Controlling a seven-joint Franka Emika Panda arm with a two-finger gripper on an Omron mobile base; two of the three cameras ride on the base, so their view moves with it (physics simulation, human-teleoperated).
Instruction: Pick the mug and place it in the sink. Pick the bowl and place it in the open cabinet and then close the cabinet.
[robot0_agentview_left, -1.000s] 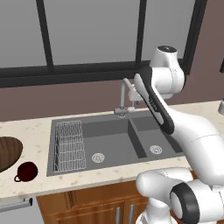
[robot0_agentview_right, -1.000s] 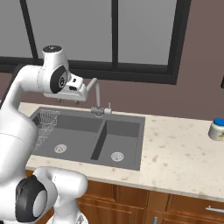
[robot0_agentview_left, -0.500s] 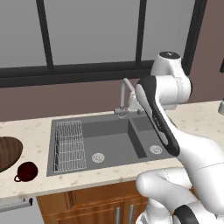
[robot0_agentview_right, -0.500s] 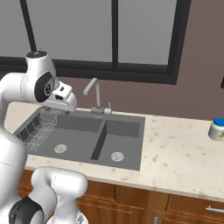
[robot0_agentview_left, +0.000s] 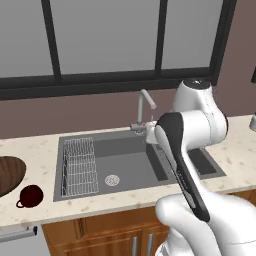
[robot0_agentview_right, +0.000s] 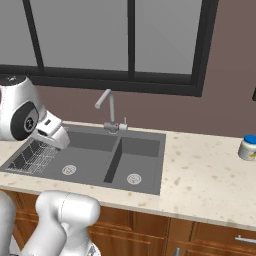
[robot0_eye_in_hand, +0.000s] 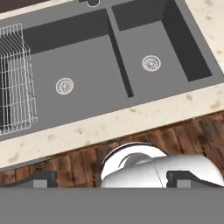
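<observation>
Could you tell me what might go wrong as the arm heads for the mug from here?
The mug is small and sits close beside the bowl at the counter's left end, so a slightly off approach might knock the bowl or tip the mug. Travelling left over the sink, the arm could clip the faucet, which stands near the wrist. The wire rack covers the left part of the basin nearest the mug, so a later drop there may land unevenly.

The bowl (robot0_agentview_left: 9, 175) is cut off by the left edge.
</observation>
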